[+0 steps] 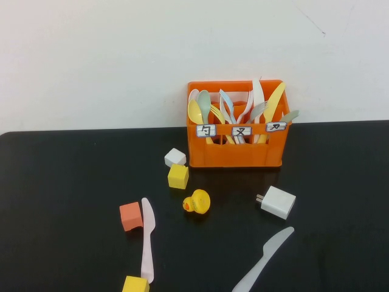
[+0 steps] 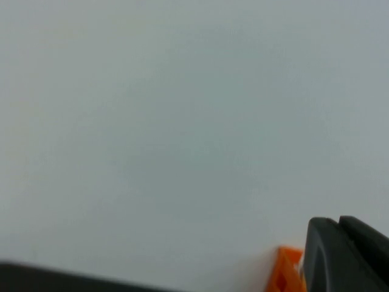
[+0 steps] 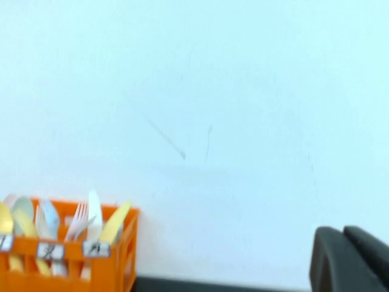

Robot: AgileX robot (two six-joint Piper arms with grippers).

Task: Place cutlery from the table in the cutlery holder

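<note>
Only a dark edge of the left tool and right tool shows, both raised facing the wall; both are shut on nothing. Well below them, the pink knife and grey-blue knife lie on the bench, before the orange crate.

- white cube, touching a yellow cube
- orange cube
- second yellow cube at the near edge
- duck
- charger plug
</note>
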